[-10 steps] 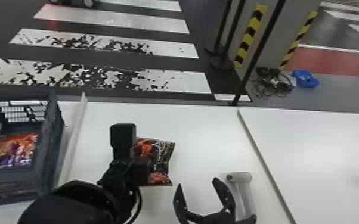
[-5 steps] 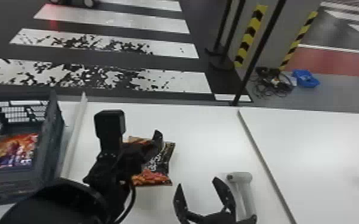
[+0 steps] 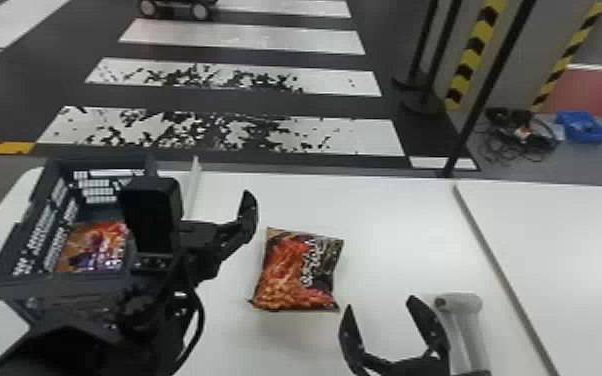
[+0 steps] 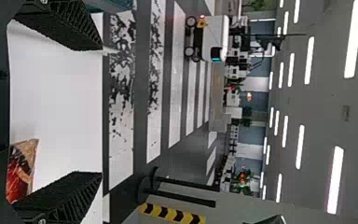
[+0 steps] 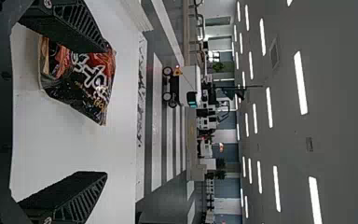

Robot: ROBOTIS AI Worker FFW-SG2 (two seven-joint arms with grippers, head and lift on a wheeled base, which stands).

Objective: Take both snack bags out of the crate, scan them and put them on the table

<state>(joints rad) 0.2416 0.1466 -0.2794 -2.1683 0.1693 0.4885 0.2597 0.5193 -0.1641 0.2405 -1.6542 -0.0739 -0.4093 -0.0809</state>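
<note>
Crate (image 3: 60, 282) stands near far left corner of table (image 3: 390, 220), one snack bag (image 3: 92, 245) lying inside; second bag (image 3: 297, 270) lies on the table, right of crate, in from the far edge. Left gripper (image 3: 210, 242) between crate and second bag, fingers spread, empty. Right gripper (image 3: 387, 320) nearer the robot, just beside second bag's near right corner, fingers also apart, empty.

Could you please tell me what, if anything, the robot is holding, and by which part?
Nothing is held: the black two-fingered left gripper and matching right gripper both stand open and empty.
</note>
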